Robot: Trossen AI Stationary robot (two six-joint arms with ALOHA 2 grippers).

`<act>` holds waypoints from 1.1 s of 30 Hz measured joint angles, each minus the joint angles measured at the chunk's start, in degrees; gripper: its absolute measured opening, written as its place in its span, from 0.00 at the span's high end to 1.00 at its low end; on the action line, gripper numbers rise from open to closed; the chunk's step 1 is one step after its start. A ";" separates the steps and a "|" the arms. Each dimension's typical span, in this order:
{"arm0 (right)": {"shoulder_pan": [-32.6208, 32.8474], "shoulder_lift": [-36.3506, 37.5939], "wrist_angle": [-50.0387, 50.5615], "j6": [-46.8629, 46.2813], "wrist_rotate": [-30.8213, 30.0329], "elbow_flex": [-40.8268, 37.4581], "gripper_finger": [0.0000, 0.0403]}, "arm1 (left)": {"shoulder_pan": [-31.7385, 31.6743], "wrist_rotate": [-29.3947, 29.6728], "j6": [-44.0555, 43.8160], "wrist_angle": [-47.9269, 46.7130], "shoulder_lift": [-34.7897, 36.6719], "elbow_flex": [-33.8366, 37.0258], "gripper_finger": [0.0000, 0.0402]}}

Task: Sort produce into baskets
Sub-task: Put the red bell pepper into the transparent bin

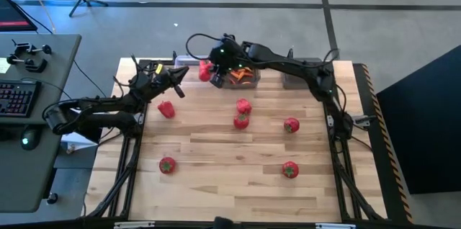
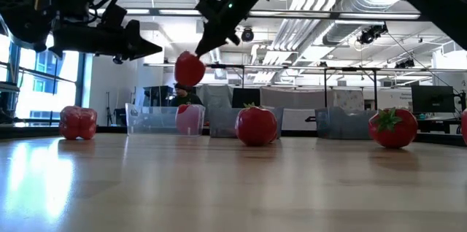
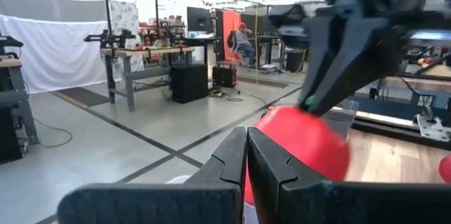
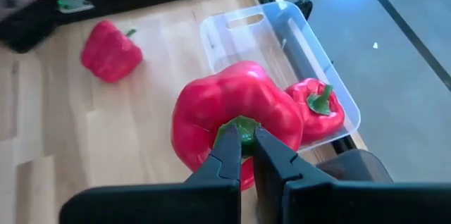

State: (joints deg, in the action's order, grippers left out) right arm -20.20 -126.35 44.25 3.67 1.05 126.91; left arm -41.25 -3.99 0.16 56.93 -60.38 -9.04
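- Nearest the front edge of the wooden table [image 1: 238, 186], two tomatoes sit unsorted: one at front left [image 1: 167, 165], one at front right [image 1: 289, 170]; both are well apart from any bin.
- Mid-table holds more waiting produce: a tomato on the right [image 1: 291, 124], and a pair of red pieces [image 1: 242, 114] touching or nearly so near the centre; whether that pair is tomato or pepper I cannot tell from above.
- A loose red pepper [image 1: 166, 109] lies on the left side, just beside the left gripper [image 1: 180, 74]; its jaws are pressed together on nothing, hovering above the boards.
- Farther back, the right gripper [image 4: 246, 146] pinches the green stem of a big red bell pepper [image 4: 232, 122], carried in the air just short of the clear bin [image 4: 275, 37]; this looks like a drop about to be made, not yet done.
- At the far edge, the clear bin already holds one pepper [image 4: 317, 108]; the middle dark bin [image 1: 241, 78] shows orange carrot pieces [image 1: 245, 76]; the right dark bin [image 1: 302, 78] seems empty, though I cannot be sure.
- My judgement: well under half done; one pepper in hand, about six items left.
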 joint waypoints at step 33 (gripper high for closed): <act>-4.20 -10.70 -1.54 -0.43 3.76 5.38 0.96 | 0.02 -0.11 0.05 -0.60 -0.02 0.00 1.00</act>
State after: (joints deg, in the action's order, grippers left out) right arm -24.40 -137.05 42.71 3.25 4.81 132.29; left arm -41.23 -4.10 0.21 56.33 -60.40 -9.04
